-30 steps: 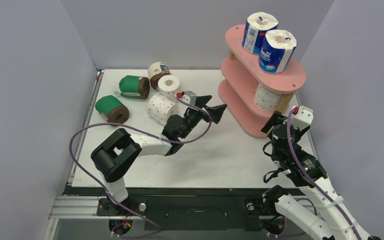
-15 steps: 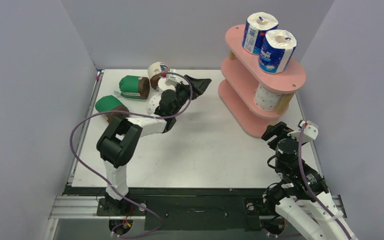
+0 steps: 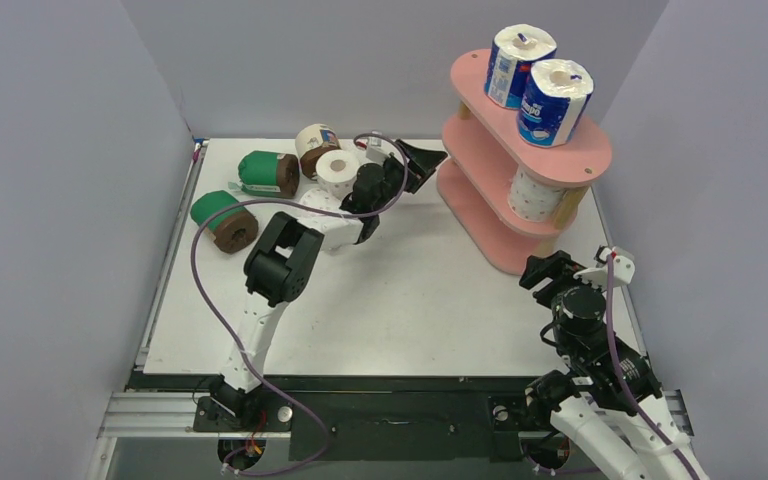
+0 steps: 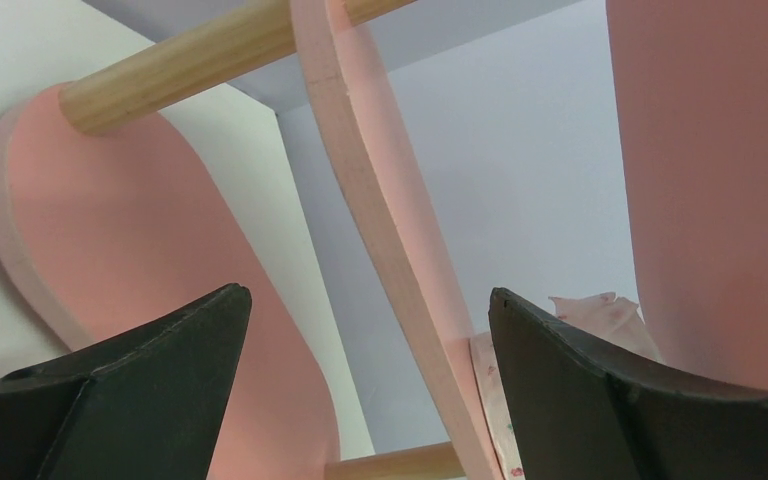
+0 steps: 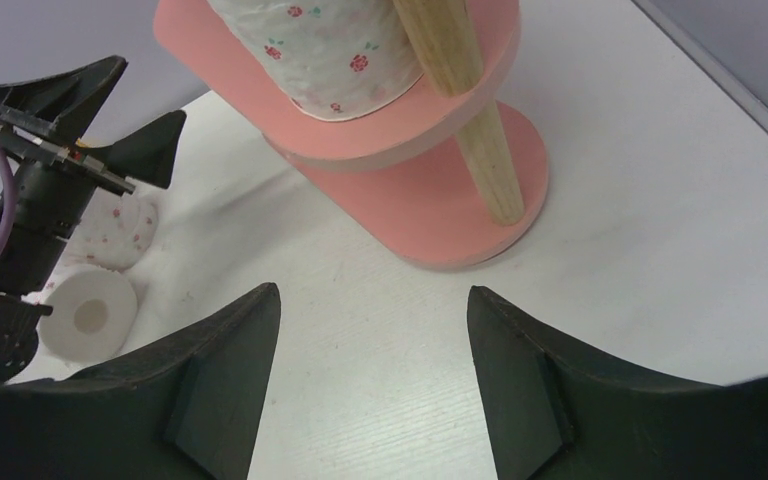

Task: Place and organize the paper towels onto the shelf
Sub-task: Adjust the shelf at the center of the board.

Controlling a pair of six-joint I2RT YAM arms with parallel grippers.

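While five paper towels lie loose on the table point(image 3: 430, 300) left of the shelf point(image 3: 582, 158), the two green-wrapped rolls point(image 3: 222, 218) farthest from it, then the cream-wrapped roll point(image 3: 316, 146) and two white dotted rolls point(image 3: 338, 168) nearer, the left hand point(image 3: 426, 165) hovers just short of the shelf's far end, jaws spread wide and holding nothing. On the shelf, two blue-white rolls point(image 3: 520, 60) stand on the top tier and one dotted roll point(image 3: 533, 195) sits on the middle tier. Just off the shelf's near end, the right hand point(image 3: 550, 268) hangs gaping and empty too. The rolls look light and soft, likely to dent under a hard squeeze. The wrapped ones may be slick, and those lying on their sides could roll away. A gentle, wide grip across the round flank, near mid-length, seems the safest hold.
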